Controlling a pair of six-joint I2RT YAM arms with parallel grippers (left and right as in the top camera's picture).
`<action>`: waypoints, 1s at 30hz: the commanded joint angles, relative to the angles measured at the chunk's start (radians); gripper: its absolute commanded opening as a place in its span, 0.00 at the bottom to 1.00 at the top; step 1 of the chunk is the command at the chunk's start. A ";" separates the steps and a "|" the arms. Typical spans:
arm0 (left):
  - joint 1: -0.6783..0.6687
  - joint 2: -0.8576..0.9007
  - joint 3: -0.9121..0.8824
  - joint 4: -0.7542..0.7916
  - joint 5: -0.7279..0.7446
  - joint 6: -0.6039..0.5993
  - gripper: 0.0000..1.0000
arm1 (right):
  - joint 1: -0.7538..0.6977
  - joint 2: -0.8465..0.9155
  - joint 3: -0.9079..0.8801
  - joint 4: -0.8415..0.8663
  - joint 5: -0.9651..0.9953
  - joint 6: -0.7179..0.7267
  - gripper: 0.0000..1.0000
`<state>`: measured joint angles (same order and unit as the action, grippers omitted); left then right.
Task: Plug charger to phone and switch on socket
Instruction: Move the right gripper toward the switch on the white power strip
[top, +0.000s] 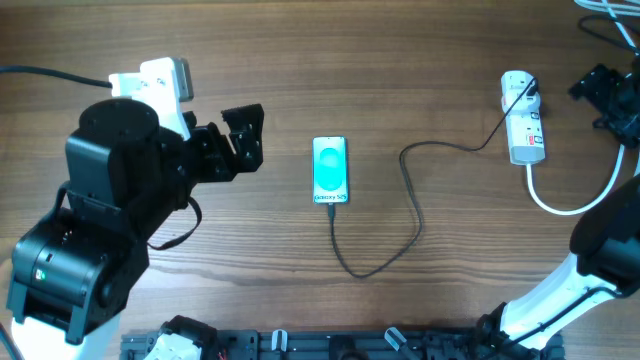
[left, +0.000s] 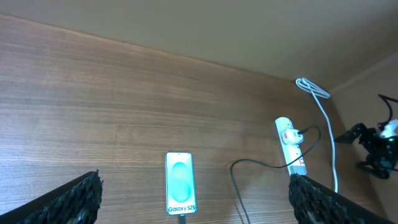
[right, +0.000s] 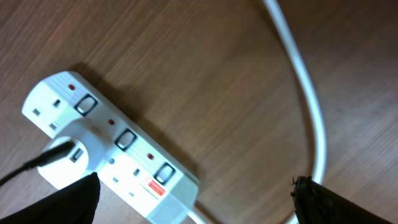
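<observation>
The phone (top: 331, 170) lies flat mid-table, cyan screen up, white strip toward the near edge; it also shows in the left wrist view (left: 181, 191). The thin black charger cable (top: 412, 200) runs from the phone's near end, where its tip sits at the phone's port (top: 333, 208), in a loop to the white socket strip (top: 522, 118), also seen in the right wrist view (right: 118, 149). My left gripper (top: 243, 140) is open and empty, left of the phone. My right gripper (top: 605, 100) is open and empty, right of the socket.
A thick white cord (top: 570, 205) curves from the socket's near end round to the right and back toward the far right corner; in the right wrist view the cord (right: 305, 93) runs right of the strip. A white adapter sits plugged in the strip (right: 74, 155). A white camera mount sits on my left wrist.
</observation>
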<state>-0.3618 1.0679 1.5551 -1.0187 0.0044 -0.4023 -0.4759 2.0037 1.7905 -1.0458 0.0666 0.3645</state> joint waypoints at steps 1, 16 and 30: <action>0.000 0.003 0.003 -0.001 -0.014 0.002 1.00 | 0.000 0.044 0.011 0.016 -0.051 -0.024 1.00; 0.000 0.004 0.003 -0.001 -0.014 0.002 1.00 | 0.002 0.153 -0.030 0.089 -0.065 -0.048 1.00; 0.000 0.004 0.003 -0.001 -0.014 0.002 1.00 | 0.005 0.233 -0.031 0.092 -0.115 -0.080 1.00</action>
<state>-0.3618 1.0695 1.5551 -1.0187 0.0040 -0.4023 -0.4759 2.2032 1.7695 -0.9565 -0.0040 0.3153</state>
